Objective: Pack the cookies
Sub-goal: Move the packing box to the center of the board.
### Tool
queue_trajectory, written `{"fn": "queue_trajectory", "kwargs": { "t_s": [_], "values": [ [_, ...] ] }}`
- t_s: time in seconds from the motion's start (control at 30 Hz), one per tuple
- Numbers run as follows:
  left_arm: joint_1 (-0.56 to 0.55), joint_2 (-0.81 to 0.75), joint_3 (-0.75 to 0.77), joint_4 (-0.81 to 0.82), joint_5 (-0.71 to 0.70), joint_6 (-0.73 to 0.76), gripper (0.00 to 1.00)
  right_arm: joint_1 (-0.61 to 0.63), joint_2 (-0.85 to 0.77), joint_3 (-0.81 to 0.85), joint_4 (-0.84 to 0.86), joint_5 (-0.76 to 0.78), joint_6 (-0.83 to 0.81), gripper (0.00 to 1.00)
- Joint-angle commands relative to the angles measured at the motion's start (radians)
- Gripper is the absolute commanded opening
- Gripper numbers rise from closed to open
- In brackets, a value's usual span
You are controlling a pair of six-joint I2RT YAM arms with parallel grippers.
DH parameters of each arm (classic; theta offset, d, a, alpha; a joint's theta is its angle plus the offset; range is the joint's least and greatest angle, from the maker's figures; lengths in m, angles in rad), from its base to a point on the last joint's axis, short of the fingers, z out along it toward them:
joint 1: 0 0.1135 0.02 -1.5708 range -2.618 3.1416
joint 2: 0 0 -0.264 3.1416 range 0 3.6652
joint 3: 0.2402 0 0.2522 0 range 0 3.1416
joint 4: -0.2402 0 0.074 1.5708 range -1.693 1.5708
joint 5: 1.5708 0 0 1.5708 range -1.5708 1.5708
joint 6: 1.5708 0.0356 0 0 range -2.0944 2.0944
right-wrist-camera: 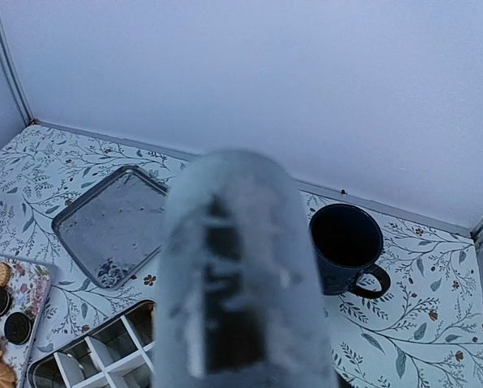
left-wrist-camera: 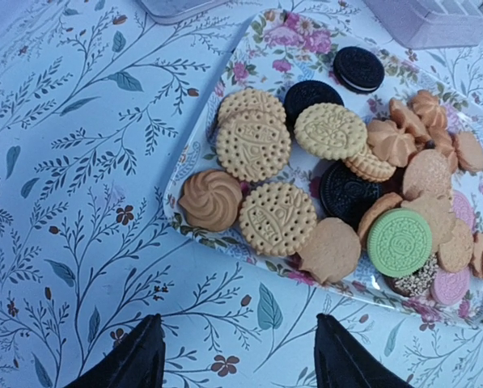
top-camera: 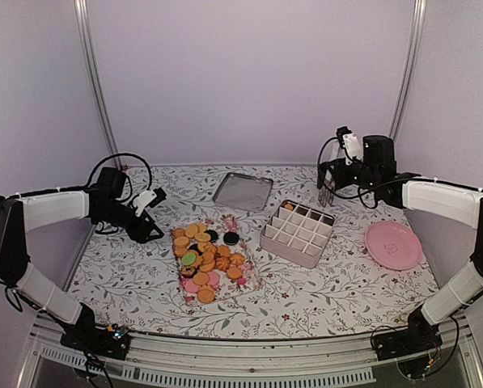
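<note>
The cookies (top-camera: 206,260) lie heaped on a floral tray (top-camera: 253,284) at the middle of the table: golden rounds, dark sandwich ones, pink ones and a green one (left-wrist-camera: 399,241). My left gripper (left-wrist-camera: 237,360) hangs open just short of the tray's near-left edge (left-wrist-camera: 194,230), with nothing between its black fingertips (left-wrist-camera: 140,356); in the top view the left gripper (top-camera: 150,231) sits left of the tray. One orange cookie (top-camera: 288,206) lies in the far corner cell of the white divided box (top-camera: 298,234). My right gripper (top-camera: 328,192) hovers behind that box. A blurred pale shape (right-wrist-camera: 237,275) hides its jaws.
A metal tray (top-camera: 243,191) lies at the back centre, also seen as the metal tray (right-wrist-camera: 112,226) from the right wrist. A dark mug (right-wrist-camera: 346,246) stands near the back wall. A pink plate (top-camera: 393,244) sits right of the box. White walls close in the table.
</note>
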Motion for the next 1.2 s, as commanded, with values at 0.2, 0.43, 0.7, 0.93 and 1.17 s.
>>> {"fn": "queue_trajectory", "kwargs": {
  "t_s": [0.2, 0.43, 0.7, 0.93, 1.17],
  "values": [
    [0.007, -0.022, 0.013, -0.008, 0.016, -0.012, 0.64, -0.013, 0.119, 0.046, 0.161, 0.065, 0.036, 0.28],
    [0.007, -0.021, 0.022, -0.010, 0.012, -0.009, 0.64, -0.010, 0.228, 0.092, 0.197, -0.024, 0.133, 0.26],
    [0.007, -0.011, 0.025, -0.007, 0.013, -0.012, 0.64, 0.070, 0.272, 0.115, 0.210, -0.061, 0.161, 0.22],
    [0.007, -0.012, 0.024, -0.002, 0.014, -0.011, 0.63, 0.141, 0.285, 0.107, 0.211, -0.075, 0.180, 0.20],
    [0.007, -0.007, 0.022, 0.004, 0.017, -0.011, 0.63, 0.211, 0.268, 0.087, 0.212, -0.084, 0.196, 0.16]
  ]
}}
